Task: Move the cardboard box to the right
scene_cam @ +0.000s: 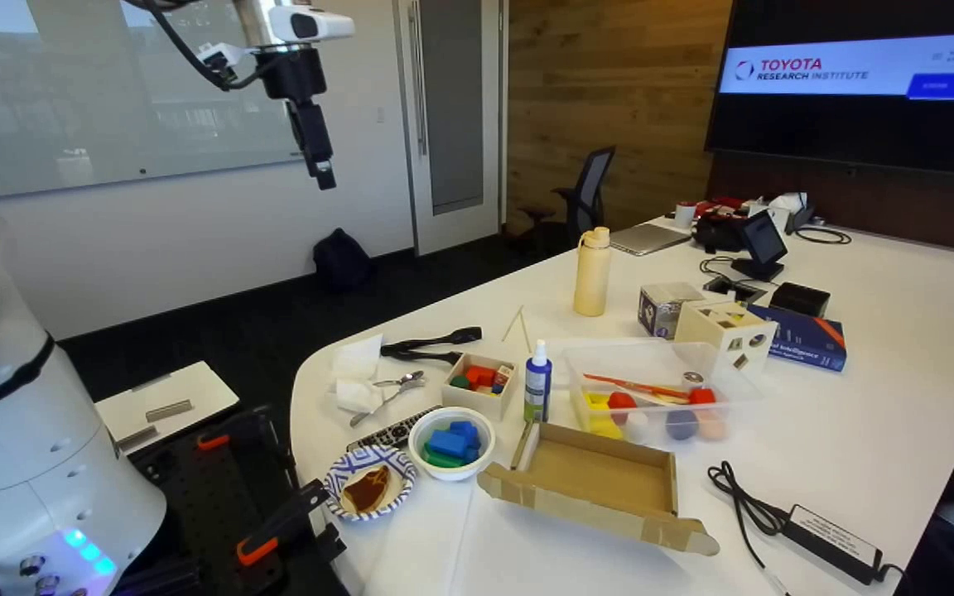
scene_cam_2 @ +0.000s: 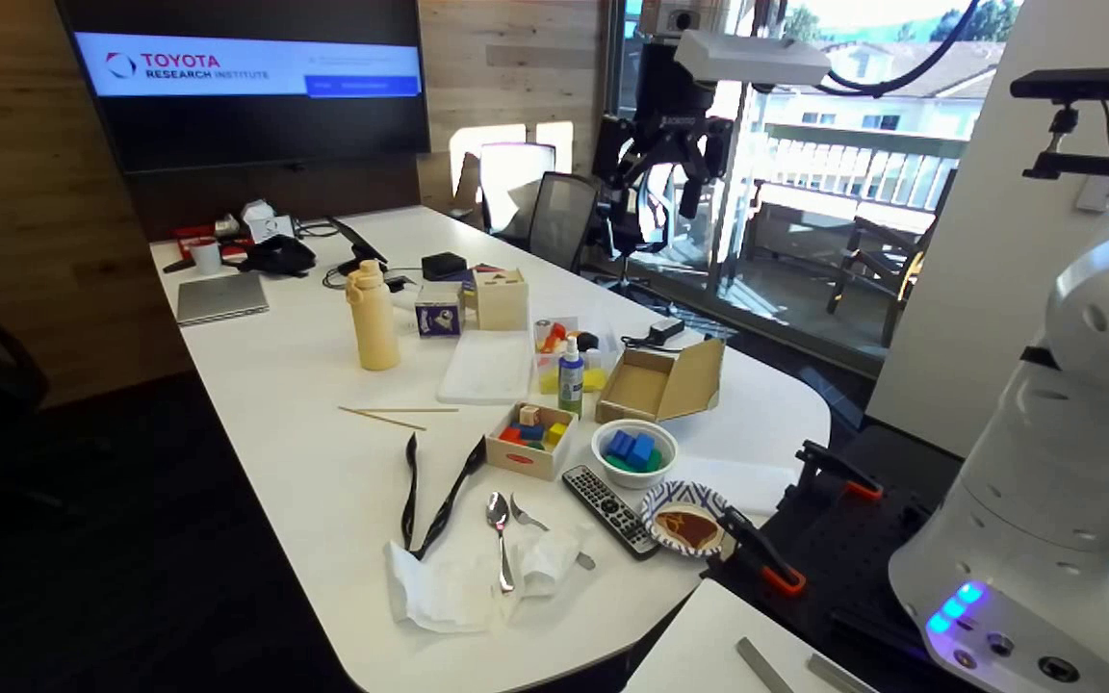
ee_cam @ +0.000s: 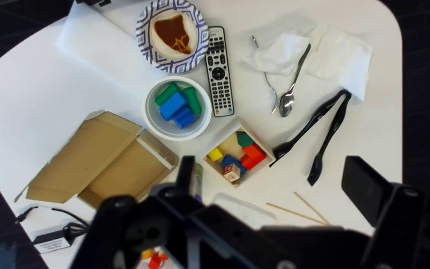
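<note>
The cardboard box (scene_cam: pixel 601 472) is a shallow tan tray with a flap folded outward. It lies on the white table beside the clear bin in both exterior views (scene_cam_2: pixel 639 383). In the wrist view the box (ee_cam: pixel 125 172) is at the lower left, its lower end partly hidden by the gripper. My gripper (scene_cam: pixel 324 172) is high above the table, well away from the box. It also shows in an exterior view (scene_cam_2: pixel 656 197). In the wrist view the gripper's fingers (ee_cam: pixel 271 170) are wide apart with nothing between them. My gripper is open and empty.
Beside the box are a white bowl (scene_cam: pixel 452 415) of blocks, a spray bottle (scene_cam: pixel 537 385), a clear bin (scene_cam: pixel 651 364) and a black power adapter (scene_cam: pixel 831 542). A small block box (scene_cam_2: pixel 528 462), patterned plate (scene_cam_2: pixel 687 493), remote (scene_cam_2: pixel 610 510) and black tongs (scene_cam_2: pixel 439 520) lie nearby.
</note>
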